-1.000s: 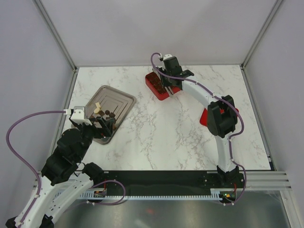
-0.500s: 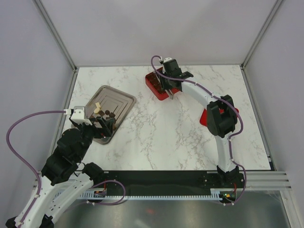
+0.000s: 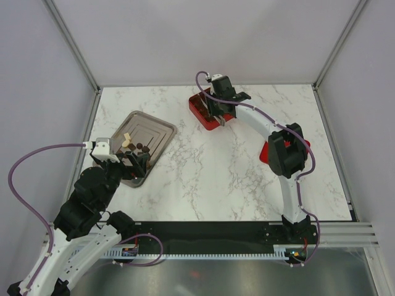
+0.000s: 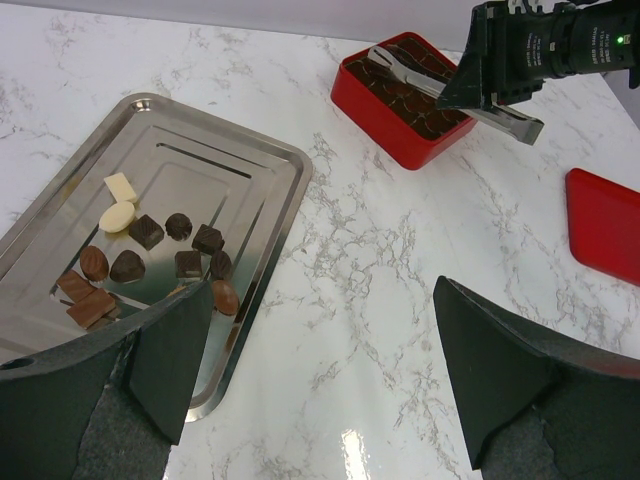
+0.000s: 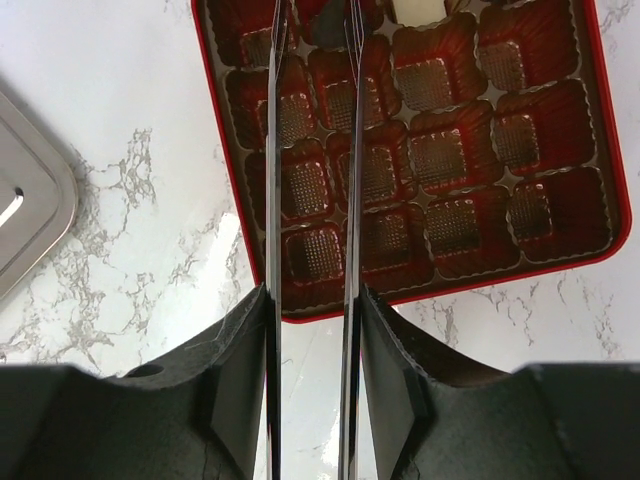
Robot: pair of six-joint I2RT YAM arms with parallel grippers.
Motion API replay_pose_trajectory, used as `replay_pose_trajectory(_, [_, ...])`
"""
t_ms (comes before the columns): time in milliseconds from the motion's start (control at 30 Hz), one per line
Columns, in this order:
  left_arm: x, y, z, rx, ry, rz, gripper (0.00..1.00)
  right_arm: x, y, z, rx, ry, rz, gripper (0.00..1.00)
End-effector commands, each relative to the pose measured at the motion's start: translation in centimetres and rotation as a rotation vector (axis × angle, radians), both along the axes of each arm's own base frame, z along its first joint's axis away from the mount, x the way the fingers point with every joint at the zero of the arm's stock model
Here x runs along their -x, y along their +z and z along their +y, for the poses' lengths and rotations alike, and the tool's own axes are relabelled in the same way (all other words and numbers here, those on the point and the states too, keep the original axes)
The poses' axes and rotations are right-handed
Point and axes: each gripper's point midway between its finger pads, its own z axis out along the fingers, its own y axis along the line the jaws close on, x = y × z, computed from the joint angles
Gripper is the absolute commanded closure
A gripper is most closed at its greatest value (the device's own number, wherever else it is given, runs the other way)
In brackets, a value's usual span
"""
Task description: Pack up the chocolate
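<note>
The placing step is judged to be in hand. The tongs [image 5: 273,150] are pinched between the fingers of the right gripper [image 5: 310,330]. Their tips are held over the far compartments of the red box [image 4: 375,125], at 12 o'clock on the worktop [image 4: 400,300]. A dark piece appears to lie between the tips (cropped by the frame edge), with a pale one beside it; most compartments are seen empty.

Next, the tongs would need to be lifted clear and carried to the steel tray [image 4: 210,165] at 10 o'clock, where the loose chocolate pieces [image 4: 146,232] are clustered. The left gripper [image 4: 325,340] is held over the tray's near edge, fingers spread wide, nothing gripped.
</note>
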Motion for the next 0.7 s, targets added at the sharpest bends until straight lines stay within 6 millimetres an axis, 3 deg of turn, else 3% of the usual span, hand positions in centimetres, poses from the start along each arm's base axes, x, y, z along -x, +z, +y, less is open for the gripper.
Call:
replay_pose_trajectory(0, [-0.5,0.7,0.2,-0.009,0.015,-0.036,0.0,-0.3,5.3,1.4,-0.07,0.043,-0.096,0.53])
replay_pose_trajectory(133, [-0.4,0.8,0.2,-0.004,0.012,-0.039,0.0,0.7,7.0,2.5,-0.084,0.067,-0.123,0.53])
replay_pose_trajectory(267, [-0.3,0.9,0.1,0.0,0.005,-0.044,0.0,1.9,7.7,5.0,-0.102,0.113,-0.137,0.53])
replay_pose_trajectory(433, [0.0,1.4,0.0,0.014,-0.01,-0.06,0.0,4.7,7.8,10.8,-0.149,0.238,-0.156,0.53])
replay_pose_trajectory(467, [0.1,1.4,0.0,0.016,-0.015,-0.064,0.0,5.8,7.9,12.7,-0.175,0.291,-0.158,0.53])
replay_pose_trajectory(633, [0.2,1.7,-0.2,0.023,-0.029,-0.08,0.0,9.3,5.6,18.3,-0.194,0.46,-0.137,0.53])
replay_pose_trajectory(667, [0.2,1.6,-0.2,0.02,-0.031,-0.077,0.0,10.8,5.5,20.0,-0.211,0.523,-0.13,0.52])
